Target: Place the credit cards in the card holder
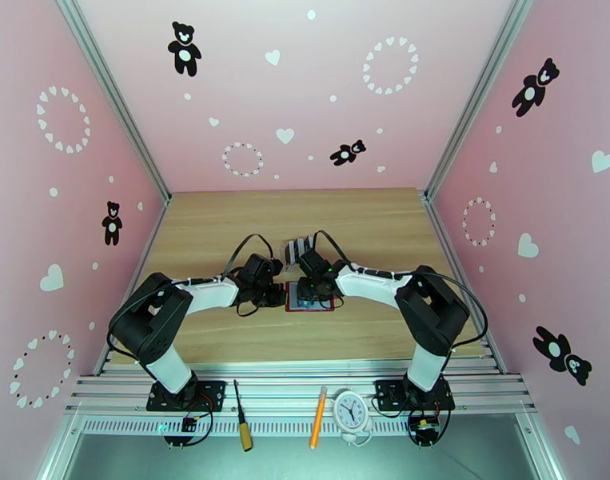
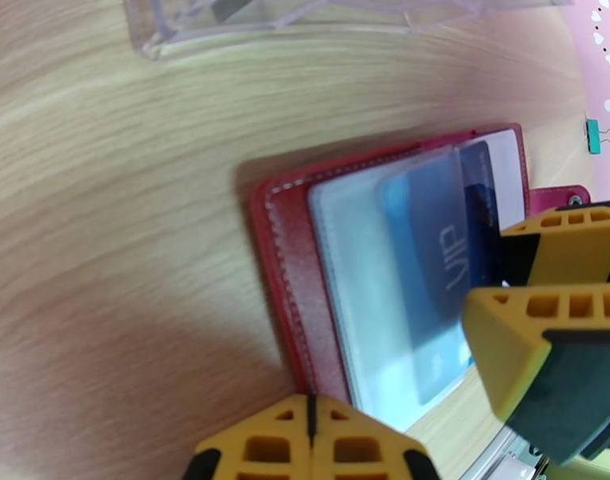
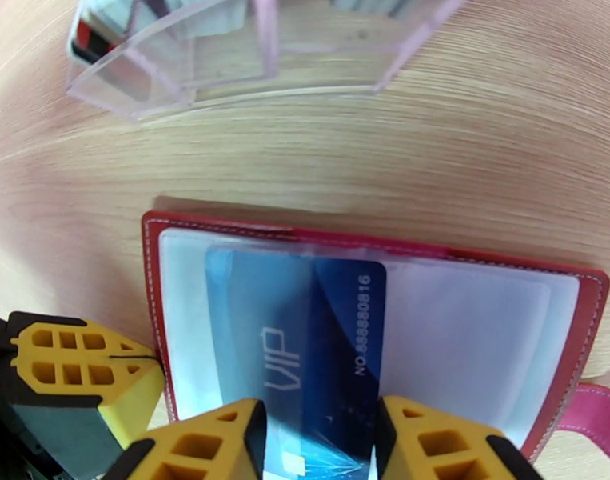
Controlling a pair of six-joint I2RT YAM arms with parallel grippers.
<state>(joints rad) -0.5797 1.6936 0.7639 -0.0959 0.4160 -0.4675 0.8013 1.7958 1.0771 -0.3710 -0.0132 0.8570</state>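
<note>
Right gripper (image 3: 316, 446) open over blue plastic VIP card (image 3: 305, 338); left gripper (image 2: 308, 446) closed.
We should slide it flat into the red leather wallet (image 2: 293, 266).

The dark red card holder (image 3: 225, 226) is laid open and flat near the middle of the wooden table (image 1: 225, 218), clear pockets turned upward. A blue card (image 3: 336, 330) marked VIP is seen partly slid under one pocket.

The left arm (image 1: 157, 314) and right arm (image 1: 424, 307) have black joints, white links and black cables; the right gripper (image 3: 316, 410) has yellow perforated fingers (image 3: 201, 446).
</note>
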